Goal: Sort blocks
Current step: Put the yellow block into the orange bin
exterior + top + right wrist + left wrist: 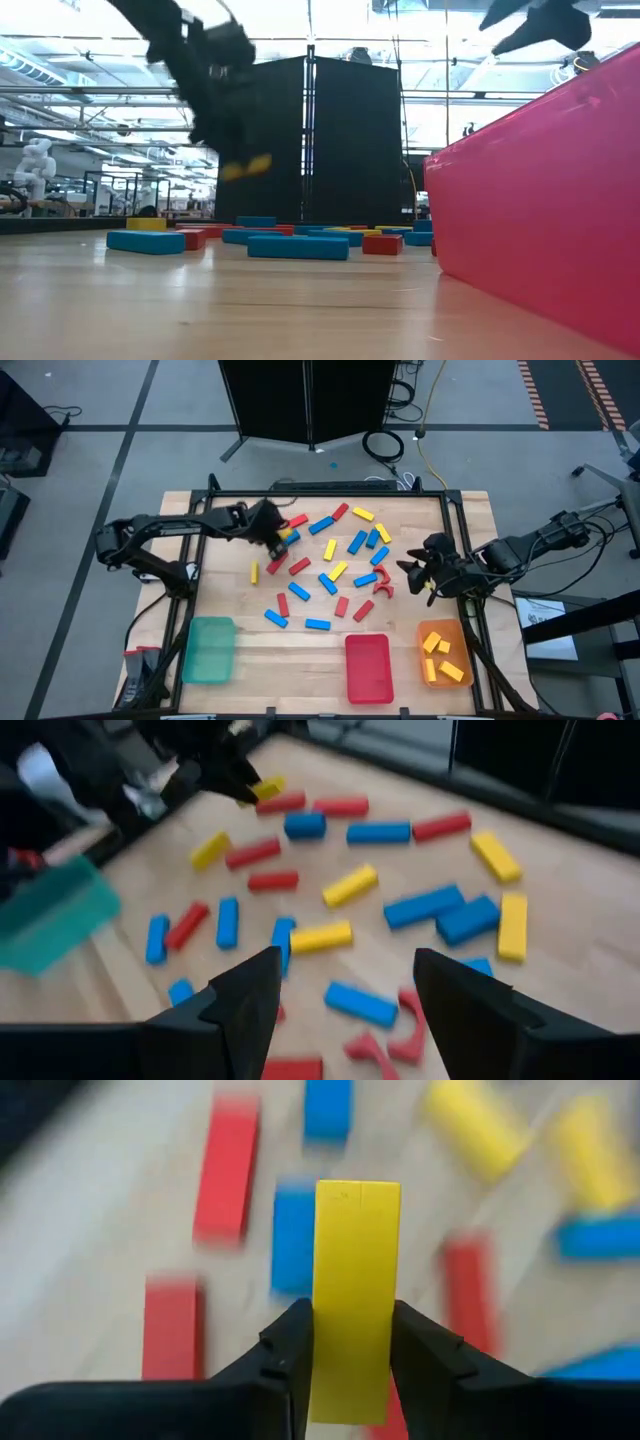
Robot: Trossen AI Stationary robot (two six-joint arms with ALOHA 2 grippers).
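1. Covering the lower middle of the high view, wooden surface (330, 660) carries everything.
2. Three trays along its near edge: green tray (210, 651) left, red tray (367, 667) middle, orange tray (443, 655) right, the orange one holding several yellow blocks.
3. Left claw (275, 538) over the far-left part of the pile, fingers (290, 1342) pressed on both sides of one yellow block (352, 1295), lifted clear of the surface in the low view.
4. Right claw (417, 572) at the right edge of the pile, above the surface, jaws apart, nothing between them.
5. Loose blocks (330, 565), red, blue and yellow, scattered mid-surface; two red arches (380, 582) near the right claw.
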